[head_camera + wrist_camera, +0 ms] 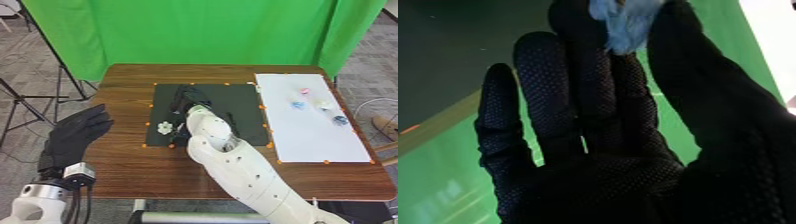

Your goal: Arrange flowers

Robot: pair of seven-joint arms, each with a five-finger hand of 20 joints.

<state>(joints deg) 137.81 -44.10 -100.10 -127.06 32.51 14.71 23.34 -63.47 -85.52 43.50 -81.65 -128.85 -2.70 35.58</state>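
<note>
Two white arms reach over the brown table (120,175); the robot's right hand (189,95) is over the black mat (244,100), toward its far edge; in the right wrist view, its thumb and a finger pinch a pale blue flower (625,25), feathery petals poking out between them, the other fingers fairly straight. The left hand (73,132) is at the table's left edge, fingers extended and held loosely together. One white flower (165,128) lies on the mat, left of the right forearm; on the white sheet (302,140) to the right are a pink flower (305,91), a light blue one (298,105), a whitish one (322,106) and a darker blue one (339,120); behind it all is a green curtain (195,32).
</note>
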